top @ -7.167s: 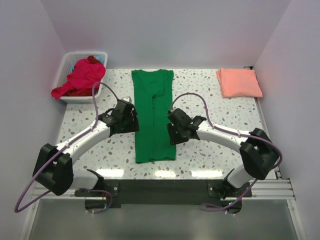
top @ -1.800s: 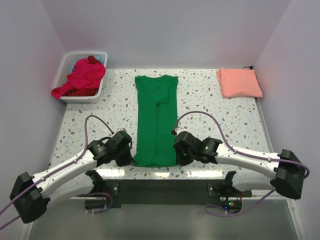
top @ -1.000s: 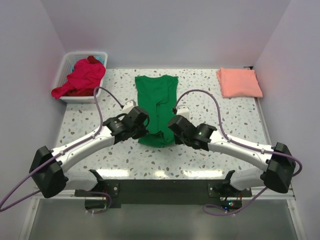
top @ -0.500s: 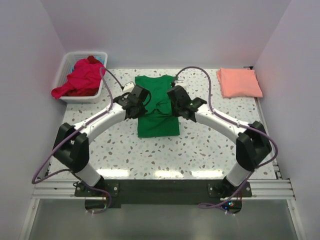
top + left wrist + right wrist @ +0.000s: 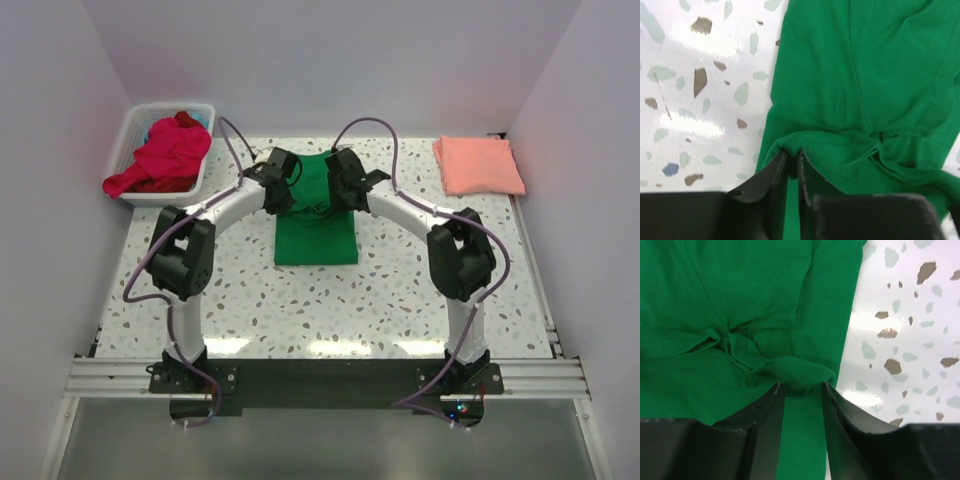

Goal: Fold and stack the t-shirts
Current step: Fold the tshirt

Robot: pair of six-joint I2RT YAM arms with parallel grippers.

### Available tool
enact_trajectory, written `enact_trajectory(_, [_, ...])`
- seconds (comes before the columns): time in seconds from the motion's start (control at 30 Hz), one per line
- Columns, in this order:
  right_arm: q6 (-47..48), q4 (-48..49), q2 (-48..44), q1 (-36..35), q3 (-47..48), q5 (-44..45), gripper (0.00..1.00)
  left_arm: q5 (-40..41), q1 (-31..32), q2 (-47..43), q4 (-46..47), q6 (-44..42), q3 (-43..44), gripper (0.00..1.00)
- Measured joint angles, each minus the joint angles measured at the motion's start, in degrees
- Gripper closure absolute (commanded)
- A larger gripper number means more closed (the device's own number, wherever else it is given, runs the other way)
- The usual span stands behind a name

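Speckled worktop [image 5: 400,290] fills your overhead view, closed in by pale walls; on it the green t-shirt [image 5: 316,238] lies in the middle towards the back, folded into a short block. Both arms reach over its far end, with the left pincer [image 5: 278,190] and the right pincer [image 5: 345,185] side by side above the cloth. At back left you have a white basket [image 5: 170,106] holding the red t-shirts [image 5: 165,150], and at back right the salmon-pink t-shirt [image 5: 478,165] lies folded. Through your left wrist camera, the left pincer [image 5: 793,156] is pressed almost together, pinching a hemmed fold of the green t-shirt [image 5: 880,75] at its edge, beside bare worktop [image 5: 715,100]. Through your right wrist camera, the right pincer [image 5: 801,386] stands spread, with a small hump of the green t-shirt [image 5: 740,290] between its tips; you cannot tell whether the cloth touches the fingers
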State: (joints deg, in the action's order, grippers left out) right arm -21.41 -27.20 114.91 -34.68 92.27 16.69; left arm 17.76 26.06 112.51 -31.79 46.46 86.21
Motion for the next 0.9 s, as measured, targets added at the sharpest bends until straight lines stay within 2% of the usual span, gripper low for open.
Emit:
enact_trajectory(0.03, [0.3,-0.1,1.1,0.4,1.2,-0.3,0.49,-0.4,-0.5,0.7,0.7,-0.6,0.3,0.67])
enact_trajectory(0.13, [-0.3,-0.1,2.7,1.8,2.7,-0.3,0.50,-0.9,-1.4,1.4,2.8,-2.7,0.3,0.57])
enact_trajectory(0.27, [-2.1,-0.1,3.9,4.0,3.9,0.6,0.50,-0.6,-2.4,1.4,7.3,-4.7,0.6,0.50])
enact_trajectory(0.5, [-3.0,-0.3,3.9,5.7,4.6,1.2,0.50,0.2,-2.8,0.6,10.2,-6.9,2.1,0.47])
enact_trajectory(0.63, [-2.9,-1.1,2.9,5.4,2.8,-2.4,0.47,-1.2,-2.8,-1.6,8.9,-7.1,0.8,0.48])
enact_trajectory(0.9, [-3.0,-1.9,-9.5,5.3,-13.3,-9.9,0.39,-10.0,-2.8,-17.1,7.9,-6.8,-19.1,0.47])
